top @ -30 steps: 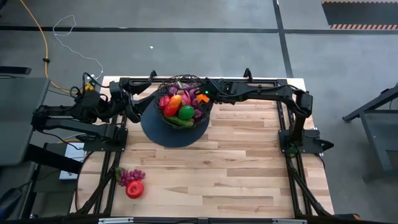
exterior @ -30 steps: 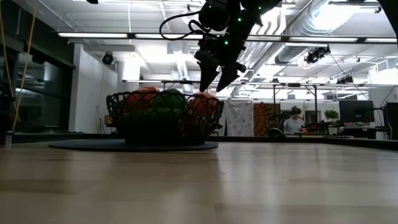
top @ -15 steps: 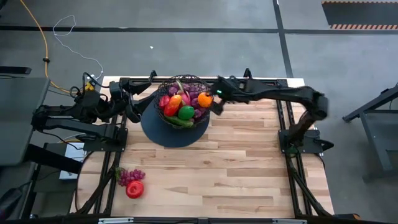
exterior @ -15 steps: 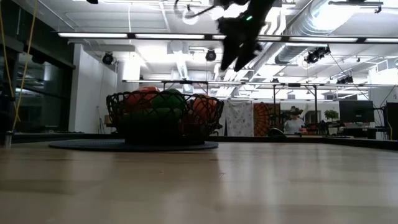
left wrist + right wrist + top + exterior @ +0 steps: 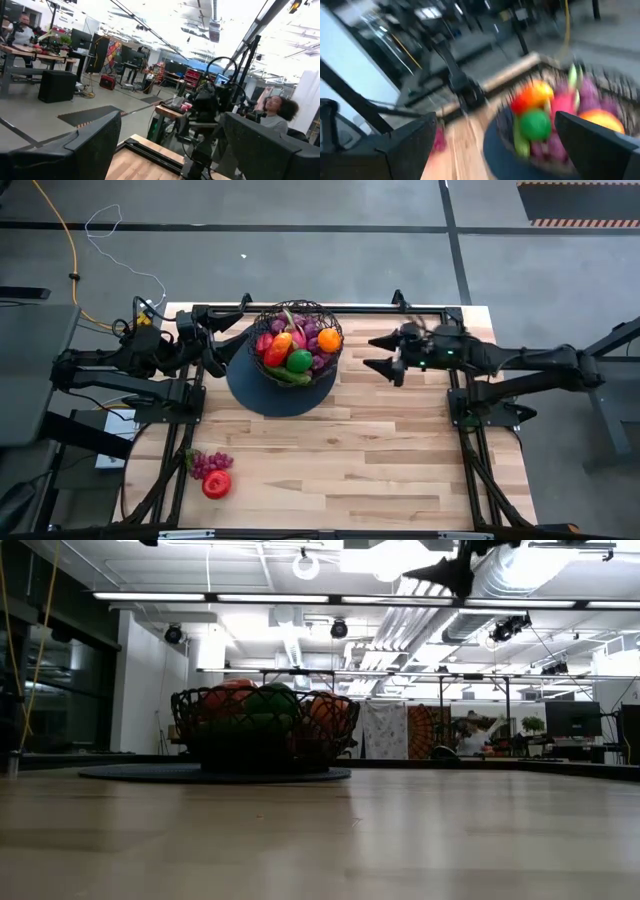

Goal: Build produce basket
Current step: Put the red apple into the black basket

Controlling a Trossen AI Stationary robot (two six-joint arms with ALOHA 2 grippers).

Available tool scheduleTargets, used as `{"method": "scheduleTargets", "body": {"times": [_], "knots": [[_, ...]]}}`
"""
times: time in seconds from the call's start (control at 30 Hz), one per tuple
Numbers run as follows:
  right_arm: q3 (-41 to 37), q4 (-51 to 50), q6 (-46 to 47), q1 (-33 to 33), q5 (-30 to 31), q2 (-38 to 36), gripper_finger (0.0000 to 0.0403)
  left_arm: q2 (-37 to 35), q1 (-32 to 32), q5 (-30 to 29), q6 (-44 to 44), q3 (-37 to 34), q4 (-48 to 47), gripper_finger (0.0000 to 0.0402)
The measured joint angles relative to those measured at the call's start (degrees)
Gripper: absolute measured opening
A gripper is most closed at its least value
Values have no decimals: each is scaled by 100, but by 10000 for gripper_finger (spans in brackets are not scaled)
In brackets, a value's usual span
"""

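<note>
From the overhead camera, the round black wire-mesh basket (image 5: 296,340) sat on a flat dark round disc (image 5: 280,390) near the far edge of the pale wooden table (image 5: 380,450). It was piled with produce: an orange (image 5: 329,339), a round green fruit (image 5: 299,361), a red-and-orange piece (image 5: 279,348), a green cucumber (image 5: 286,375) along the near rim, plus pink and purple bits. The right gripper (image 5: 385,355) was off to the basket's right, well apart from it, fingers spread wide and holding nothing. The left gripper (image 5: 213,350) was parked just left of the basket, its fingers spread open. A bunch of purple grapes (image 5: 207,463) and a red fruit (image 5: 216,484) lay together near the table's front left corner.

Table-level camera: basket (image 5: 265,730) on the disc, fruit bulging over the rim, right gripper (image 5: 440,575) high up by the ceiling lights.

Left wrist camera: its own two dark fingers (image 5: 95,140) stood well apart with nothing between them, a person (image 5: 272,112) in the room behind.

Right wrist camera was blurry, but the fingers (image 5: 402,145) gaped wide and empty, with the full basket (image 5: 560,120) ahead.
</note>
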Motion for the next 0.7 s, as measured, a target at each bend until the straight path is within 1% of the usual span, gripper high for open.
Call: {"method": "scheduleTargets", "body": {"times": [0.1, 0.2, 0.4, 0.6, 0.7], "knots": [[-199, 650, -527, 37, 2, -185, 392, -2, 0, 78, 0, 0, -2, 339], [-203, 674, -813, 63, 2, -218, 392, 0, 0, 168, 0, 0, -4, 339], [-203, 662, -870, 67, -63, -214, 392, -2, 0, 172, 2, 0, -13, 339], [-201, 661, -1233, 67, -61, -214, 392, 0, 0, 300, 240, 0, -15, 339], [-201, 659, -1341, 67, -59, -214, 391, 0, 0, 340, 199, 0, -15, 339]]}}
